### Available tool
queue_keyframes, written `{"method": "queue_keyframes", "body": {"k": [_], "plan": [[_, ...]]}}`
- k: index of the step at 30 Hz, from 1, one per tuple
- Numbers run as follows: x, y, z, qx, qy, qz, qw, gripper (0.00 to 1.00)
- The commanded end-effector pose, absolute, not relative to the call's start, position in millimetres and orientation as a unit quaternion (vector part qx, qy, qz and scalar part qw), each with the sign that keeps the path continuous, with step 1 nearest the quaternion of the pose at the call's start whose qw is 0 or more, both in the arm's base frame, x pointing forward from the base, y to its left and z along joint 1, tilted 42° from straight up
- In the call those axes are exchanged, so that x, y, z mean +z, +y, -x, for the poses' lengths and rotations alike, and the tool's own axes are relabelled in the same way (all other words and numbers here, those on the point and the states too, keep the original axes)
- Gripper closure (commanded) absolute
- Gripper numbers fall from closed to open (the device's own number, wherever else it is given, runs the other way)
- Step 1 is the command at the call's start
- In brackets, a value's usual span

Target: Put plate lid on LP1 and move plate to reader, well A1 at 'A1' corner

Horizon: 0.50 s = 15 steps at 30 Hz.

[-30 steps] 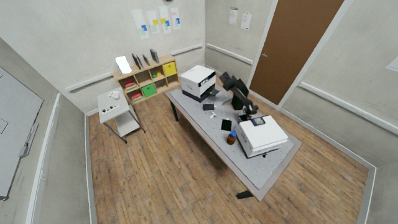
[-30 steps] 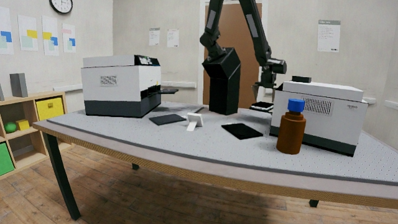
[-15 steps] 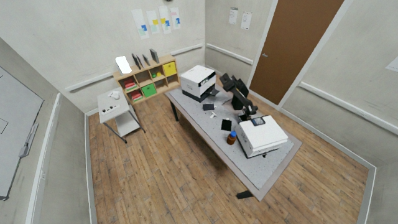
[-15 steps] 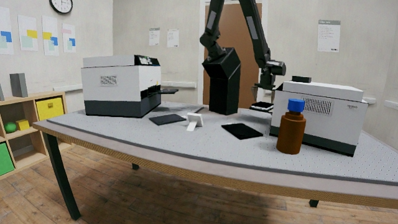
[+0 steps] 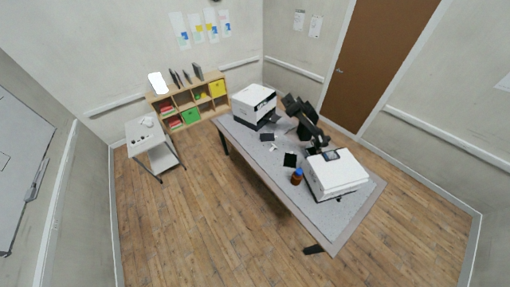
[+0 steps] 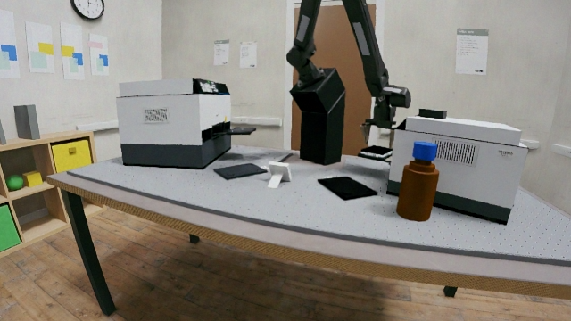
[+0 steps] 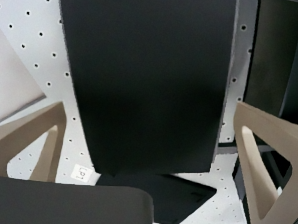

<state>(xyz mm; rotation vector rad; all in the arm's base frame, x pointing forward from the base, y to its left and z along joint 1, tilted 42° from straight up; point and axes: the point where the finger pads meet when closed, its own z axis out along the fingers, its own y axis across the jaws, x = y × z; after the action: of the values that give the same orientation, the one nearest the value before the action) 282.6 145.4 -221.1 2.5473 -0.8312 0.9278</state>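
1. Wrist view: the gripper (image 5: 317, 145) (image 6: 378, 133) (image 7: 149, 111) is held wide open, astride the dark lid (image 6: 376, 150) (image 7: 150, 85) at upper centre, presumably for a side grip.
2. LP1 (image 5: 290, 160) (image 6: 347, 187) (image 7: 175, 196), lower centre, is left unoccupied, apparently for lid placement.

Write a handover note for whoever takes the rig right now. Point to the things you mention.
Tool (image 5: 316, 147) (image 6: 378, 135) (image 7: 149, 111): open, above the lid (image 6: 376, 149) (image 7: 150, 90), fingers either side, holding nothing.
Plate (image 6: 383, 155): at the dispenser (image 5: 339, 169) (image 6: 455, 122), lid apparently on.
LP1 (image 5: 290, 160) (image 6: 347, 187) (image 7: 175, 195): no lid on it.
Bottle (image 5: 296, 178) (image 6: 417, 192): upright beside the dispenser; loose.
Done: neither transfer.
Left: lid to LP1, plate to reader (image 5: 253, 104) (image 6: 169, 127), A1 matched, move clear.
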Motion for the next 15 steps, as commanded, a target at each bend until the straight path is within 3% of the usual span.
{"method": "queue_keyframes", "body": {"k": [1, 15], "plan": [[-216.6, 147.5, -288.4, 0.327, -0.300, -0.884, 0.148, 0.00], [-221.6, 144.9, -288.3, 0.326, -0.295, -0.885, 0.150, 0.00]]}}
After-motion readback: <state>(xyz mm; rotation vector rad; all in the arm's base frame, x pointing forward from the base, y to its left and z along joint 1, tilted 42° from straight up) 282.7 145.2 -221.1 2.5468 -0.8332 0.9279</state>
